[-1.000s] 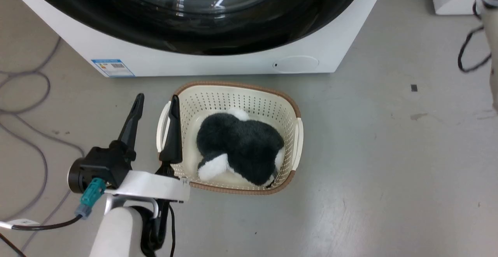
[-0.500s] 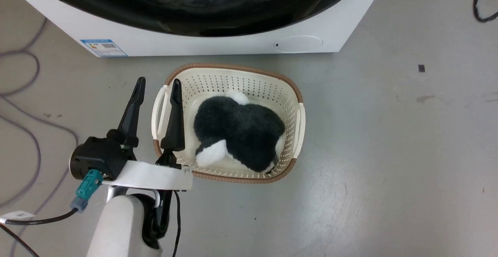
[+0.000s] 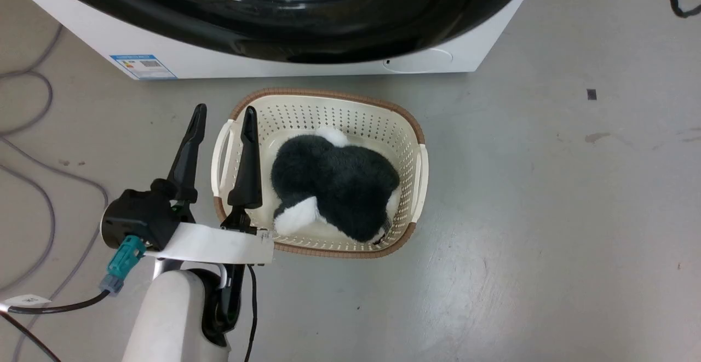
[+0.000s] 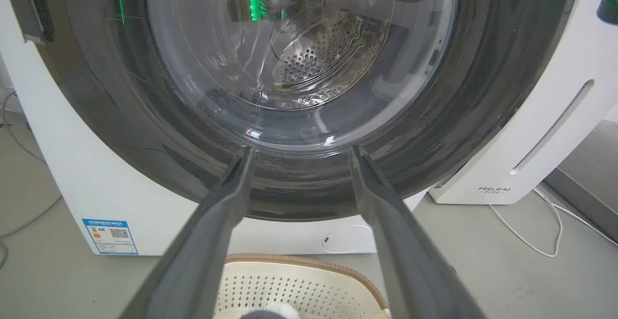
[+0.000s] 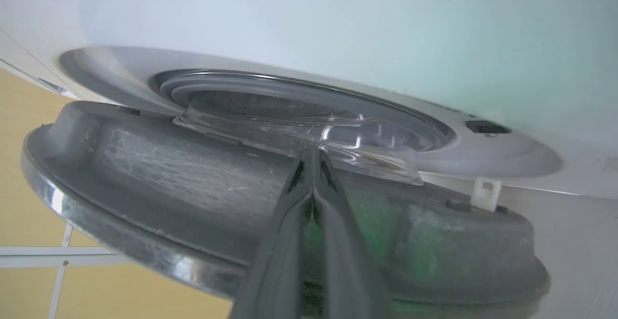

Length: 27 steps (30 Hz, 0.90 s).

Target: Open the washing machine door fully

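The washing machine door [image 4: 120, 116] stands ajar, not fully open. In the right wrist view the right hand [image 5: 313, 157] has its two fingers pressed together w/ nothing visible btwn them. Its tips lie against the door's grey inner side, just at the edge of the clear glass bowl [image 5: 309, 135]. A gap shows btwn the door's chrome rim [image 5: 120, 246] and the white front of the washing machine [image 3: 274, 69]. The door's white latch tab [image 5: 483, 191] sits apart from the dark latch slot [image 5: 487, 127].

The left hand [image 3: 225, 109] is open and empty, fingers well apart, low in front of the machine and clear of the door. In the left wrist view its fingertips frame the bottom of the glass, w/ the perforated drum [image 4: 309, 63] seen through it.

In the head view the door's black lower rim overlaps the top of the round cap [image 3: 424, 59]; the blue label [image 3: 143, 66] is at the machine's lower left corner. A cream basket [image 3: 328, 95] sits on the floor [image 3: 547, 214] just in front of the machine, under the door — a black-and-white plush toy [image 3: 334, 187] lies in it. One left finger hangs over the basket's left handle, the other over bare floor.

Right of the basket the grey floor is open. Cables [image 3: 49, 187] trail on the left. A white FEELBIRD appliance [image 4: 545, 131] stands just beside the machine on the left wrist view's right.
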Motion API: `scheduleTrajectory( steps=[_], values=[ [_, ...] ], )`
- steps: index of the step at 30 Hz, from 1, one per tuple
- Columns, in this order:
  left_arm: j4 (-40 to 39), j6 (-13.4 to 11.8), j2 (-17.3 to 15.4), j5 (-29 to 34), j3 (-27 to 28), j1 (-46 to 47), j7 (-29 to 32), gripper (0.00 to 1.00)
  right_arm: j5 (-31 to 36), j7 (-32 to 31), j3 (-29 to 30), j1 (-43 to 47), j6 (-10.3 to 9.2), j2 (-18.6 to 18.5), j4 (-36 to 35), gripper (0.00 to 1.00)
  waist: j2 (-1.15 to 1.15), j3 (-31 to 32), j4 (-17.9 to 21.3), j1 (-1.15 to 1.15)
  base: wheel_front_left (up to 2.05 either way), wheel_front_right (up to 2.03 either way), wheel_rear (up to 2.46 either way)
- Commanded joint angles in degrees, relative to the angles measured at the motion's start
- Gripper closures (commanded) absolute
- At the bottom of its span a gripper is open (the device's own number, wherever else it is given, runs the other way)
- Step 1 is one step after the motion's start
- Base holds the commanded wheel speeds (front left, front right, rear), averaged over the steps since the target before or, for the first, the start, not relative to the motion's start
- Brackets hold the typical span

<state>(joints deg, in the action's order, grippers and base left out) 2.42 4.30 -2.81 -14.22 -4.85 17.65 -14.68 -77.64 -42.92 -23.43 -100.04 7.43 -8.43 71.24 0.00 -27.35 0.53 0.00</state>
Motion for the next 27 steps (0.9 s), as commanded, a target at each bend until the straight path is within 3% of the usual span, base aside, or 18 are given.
scheduleTrajectory(
  steps=[1,7,27],
  values=[
    [0.17,0.21,-0.07,-0.18,-0.13,0.48,-0.32,0.00,-0.35,-0.62,-0.19,0.82,0.06,0.68,0.09,1.00,0.00,0.26,-0.01,0.00,0.00,0.00,0.00],
    [0.77,0.11,-0.07,-0.17,-0.63,-0.29,-0.32,0.00,-1.66,-4.62,0.25,4.00,0.06,0.78,-1.18,1.00,0.00,2.17,-0.36,0.00,0.00,0.00,0.00],
    [4.80,0.75,-0.07,3.86,-0.11,-8.27,-0.32,0.00,-7.38,-11.12,1.97,29.33,0.06,1.24,-14.72,1.00,0.00,15.16,-2.84,0.00,0.00,0.00,0.00]
  ],
)
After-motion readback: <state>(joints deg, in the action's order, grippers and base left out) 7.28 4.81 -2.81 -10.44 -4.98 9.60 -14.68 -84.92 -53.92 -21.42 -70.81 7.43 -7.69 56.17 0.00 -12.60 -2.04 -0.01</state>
